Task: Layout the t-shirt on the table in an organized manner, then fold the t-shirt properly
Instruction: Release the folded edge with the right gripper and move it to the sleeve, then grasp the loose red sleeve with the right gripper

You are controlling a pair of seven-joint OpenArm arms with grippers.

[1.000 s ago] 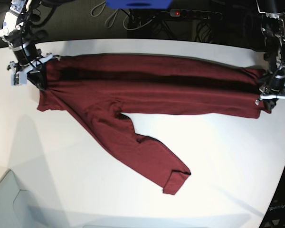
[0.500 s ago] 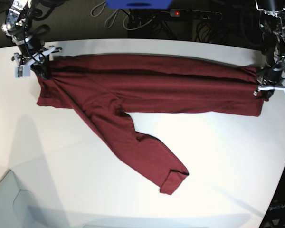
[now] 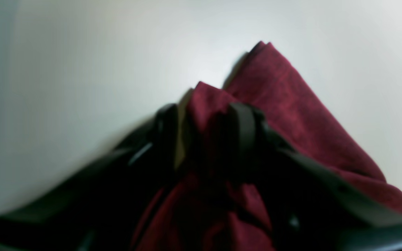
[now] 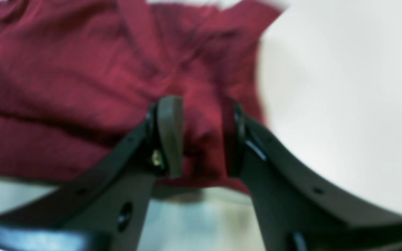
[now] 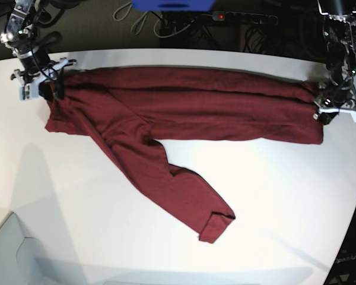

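Change since earlier frames: both ends of the t-shirt (image 5: 184, 107) have been carried toward the far edge of the table (image 5: 273, 196), and the dark fold along the body has shifted the same way.
T-shirt position: it is spread lengthwise across the far half of the table, with one long sleeve (image 5: 172, 184) trailing diagonally toward the near side, its cuff folded over.
Left gripper (image 3: 204, 118): it is seen at the shirt's end on the base view's right; the fingers are parted, with maroon cloth bunched between them.
Right gripper (image 4: 201, 118): it is seen at the opposite end; a gap is kept between the fingers, and a ridge of cloth is seen standing in it.
Grip firmness: the cloth is not pinched.
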